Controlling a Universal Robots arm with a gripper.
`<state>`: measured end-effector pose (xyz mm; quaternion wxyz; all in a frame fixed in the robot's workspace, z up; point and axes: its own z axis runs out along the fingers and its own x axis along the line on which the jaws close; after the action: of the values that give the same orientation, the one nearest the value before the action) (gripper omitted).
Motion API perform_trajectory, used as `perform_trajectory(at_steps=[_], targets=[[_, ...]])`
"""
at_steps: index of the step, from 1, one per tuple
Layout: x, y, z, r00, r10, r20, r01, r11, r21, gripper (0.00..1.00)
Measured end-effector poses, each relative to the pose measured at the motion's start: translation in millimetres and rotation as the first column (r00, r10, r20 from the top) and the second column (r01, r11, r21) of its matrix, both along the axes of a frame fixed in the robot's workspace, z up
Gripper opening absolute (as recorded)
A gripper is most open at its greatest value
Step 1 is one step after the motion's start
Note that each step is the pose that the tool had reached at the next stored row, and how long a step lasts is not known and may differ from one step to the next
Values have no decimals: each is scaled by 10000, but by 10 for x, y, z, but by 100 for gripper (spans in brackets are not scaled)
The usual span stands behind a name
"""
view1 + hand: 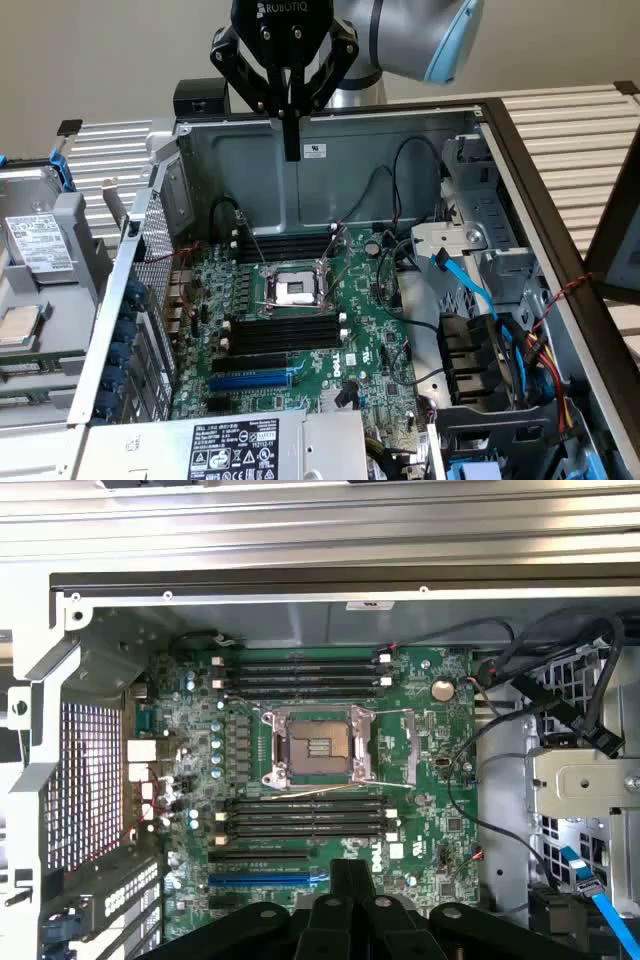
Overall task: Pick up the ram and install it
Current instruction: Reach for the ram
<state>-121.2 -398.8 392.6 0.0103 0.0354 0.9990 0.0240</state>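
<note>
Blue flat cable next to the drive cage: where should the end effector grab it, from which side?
Likely the free slanted stretch of the blue cable, below the silver bracket. There it stands clear of the motherboard, while its lower end runs among other wires. Come from above through the open case, jaws across its width; the end effector is shut.

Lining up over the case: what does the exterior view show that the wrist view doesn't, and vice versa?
Exterior view: the arm above the case, a hard drive at that view's left, the labelled power supply. Wrist view: a straight-down look at the green board. Both: the shut hand, processor socket, black slots, blue slot, blue cable.
</note>
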Motion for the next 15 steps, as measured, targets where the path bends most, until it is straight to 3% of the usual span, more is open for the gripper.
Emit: perform_trajectory(at_steps=[13,15], targets=[[-4,3,0,10000,0,-6,0,10000,0,10],[-74,19,-6,10000,2,-13,-2,10000,1,10]])
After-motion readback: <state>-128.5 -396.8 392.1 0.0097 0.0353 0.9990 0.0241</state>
